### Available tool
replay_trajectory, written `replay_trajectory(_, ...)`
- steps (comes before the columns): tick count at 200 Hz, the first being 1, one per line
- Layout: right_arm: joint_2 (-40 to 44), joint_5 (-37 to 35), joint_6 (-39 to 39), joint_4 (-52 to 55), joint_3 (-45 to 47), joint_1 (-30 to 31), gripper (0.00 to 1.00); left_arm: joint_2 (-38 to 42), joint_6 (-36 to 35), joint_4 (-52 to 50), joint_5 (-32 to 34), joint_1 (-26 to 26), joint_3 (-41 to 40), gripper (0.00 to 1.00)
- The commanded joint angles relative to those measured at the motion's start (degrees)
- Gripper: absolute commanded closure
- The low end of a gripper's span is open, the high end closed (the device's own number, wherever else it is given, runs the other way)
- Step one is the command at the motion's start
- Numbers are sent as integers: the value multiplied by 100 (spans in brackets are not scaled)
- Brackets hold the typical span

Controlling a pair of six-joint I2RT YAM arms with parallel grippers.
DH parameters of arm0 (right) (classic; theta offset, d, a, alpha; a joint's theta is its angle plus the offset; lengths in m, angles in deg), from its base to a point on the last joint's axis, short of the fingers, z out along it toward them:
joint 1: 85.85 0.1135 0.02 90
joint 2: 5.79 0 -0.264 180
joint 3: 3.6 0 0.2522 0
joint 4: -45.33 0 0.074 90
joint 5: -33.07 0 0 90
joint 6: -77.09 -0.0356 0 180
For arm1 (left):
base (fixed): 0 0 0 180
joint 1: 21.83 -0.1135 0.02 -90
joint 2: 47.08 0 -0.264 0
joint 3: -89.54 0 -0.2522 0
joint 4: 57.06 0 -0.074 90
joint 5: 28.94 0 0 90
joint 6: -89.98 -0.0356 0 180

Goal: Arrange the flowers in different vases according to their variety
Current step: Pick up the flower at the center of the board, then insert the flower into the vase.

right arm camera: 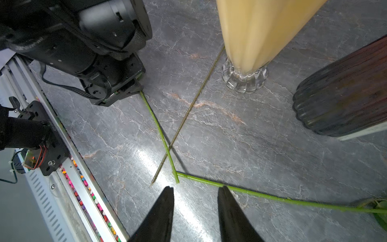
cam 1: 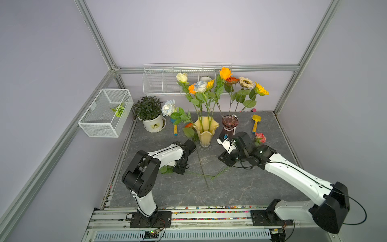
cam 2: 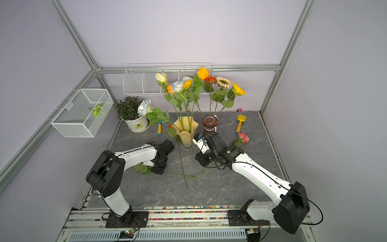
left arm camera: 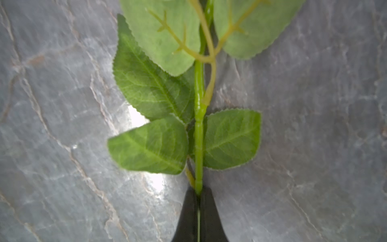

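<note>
Vases: yellow vase (cam 1: 206, 131) and purple vase (cam 1: 230, 123) each hold several stems.
Left arm: left gripper (left arm camera: 198, 194) clamped on leafy stem (left arm camera: 199, 146) lying on table (cam 1: 230, 188); bloom hidden.
Right arm: right gripper (right arm camera: 196, 188) part open, holding nothing, tip well above pink rose (cam 1: 260, 137) stem.
Remaining: those two, plus orange-red flower.
</note>
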Motion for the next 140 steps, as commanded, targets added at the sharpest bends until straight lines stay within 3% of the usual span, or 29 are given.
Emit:
replay_trajectory(1,153,-36,-35,158,126,34,59,-499,-10,515,-278,-37,-272,100)
replay_trajectory(40,457,159,-95,314,85,32,60,-91,-403,85,136,12,141,100)
replay_trajectory(84,1267,897,-346,-19,299,37,60,802,-907,-741,1760,532,847,100)
replay_trajectory(140,1852,613,-579,-201,422,33,60,1556,-1014,-1534,2481,954,1148,100)
